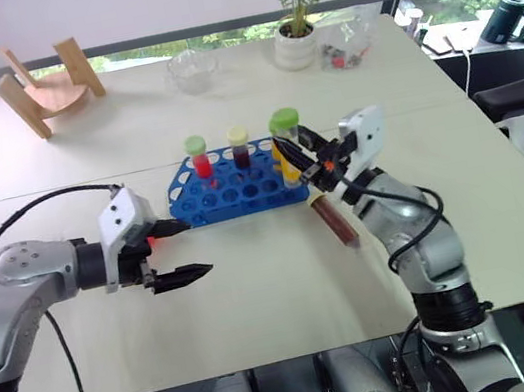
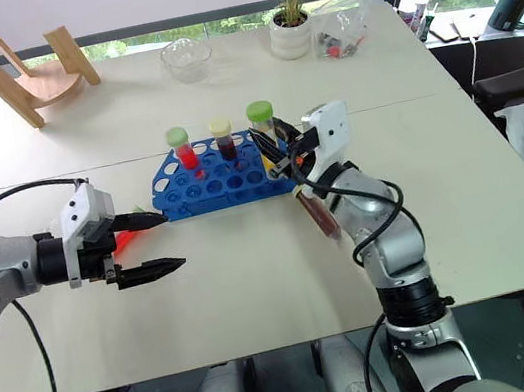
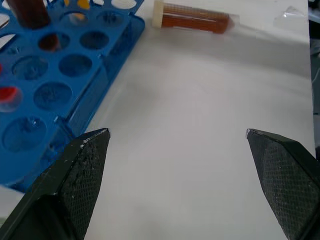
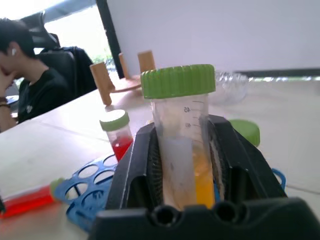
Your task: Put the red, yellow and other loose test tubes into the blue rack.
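A yellow test tube (image 4: 184, 145) stands upright, clamped in the right gripper (image 1: 308, 159) directly over the blue rack (image 1: 231, 193); the left gripper (image 1: 178, 251) hangs wide, empty.

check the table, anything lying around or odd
Two tubes lie loose on the table: a brown tube beside the rack's right end, and a red tube at its left end. No spills. The right gripper is shut on a yellow tube.
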